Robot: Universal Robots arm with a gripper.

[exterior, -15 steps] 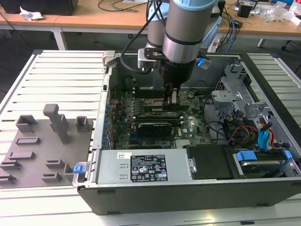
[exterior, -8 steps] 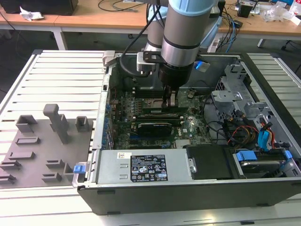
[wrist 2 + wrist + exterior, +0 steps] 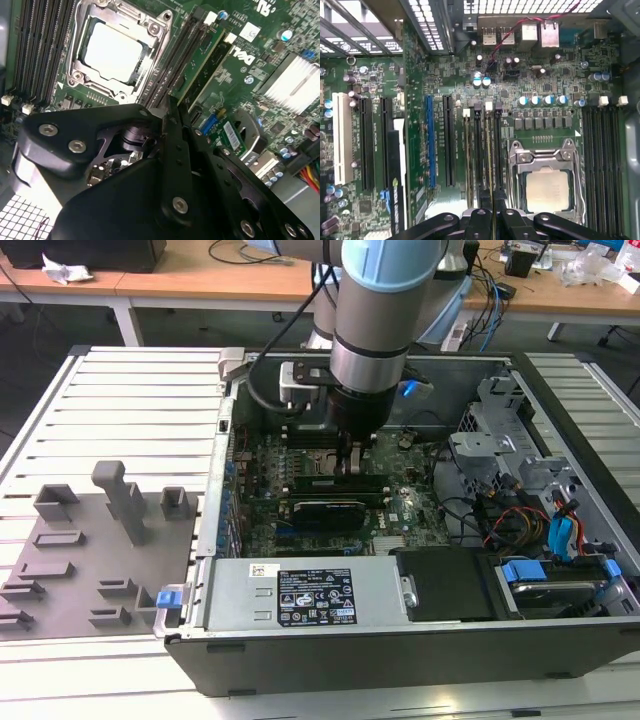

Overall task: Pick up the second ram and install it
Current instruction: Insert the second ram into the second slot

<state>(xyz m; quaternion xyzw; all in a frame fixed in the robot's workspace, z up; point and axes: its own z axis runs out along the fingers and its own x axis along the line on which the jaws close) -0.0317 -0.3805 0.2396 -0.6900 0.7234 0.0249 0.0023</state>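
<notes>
The gripper [image 3: 492,202] hangs low inside the open case [image 3: 400,645], its black fingers [image 3: 506,220] drawn together and pinching the top edge of the ram [image 3: 492,160]. The ram stands on edge in the bank of slots just beside the processor [image 3: 549,192], so in the first wrist view only its thin upper edge shows, running straight out from between the fingertips. Its long axis lies along the slot, parallel to the nearest side of the processor socket. One end sits under the gripper and the other points toward the row of port sockets [image 3: 520,32] at the board's edge. Whether it is fully seated cannot be told.

A little farther from the processor, in the same bank, another green stick [image 3: 207,62] stands parallel to it. On the processor's other side a second bank of dark slots [image 3: 602,150] runs the same way, as do a blue slot [image 3: 430,145] and a white one [image 3: 340,137] across the board.

In the exterior view the arm [image 3: 385,310] comes straight down into the case. A grey power supply [image 3: 300,595] lies along the case's near side. Outside the case, toward the exterior view's left, a grey holder tray [image 3: 90,560] rests on the slatted table [image 3: 130,400]. A wooden desk [image 3: 200,280] stands beyond.
</notes>
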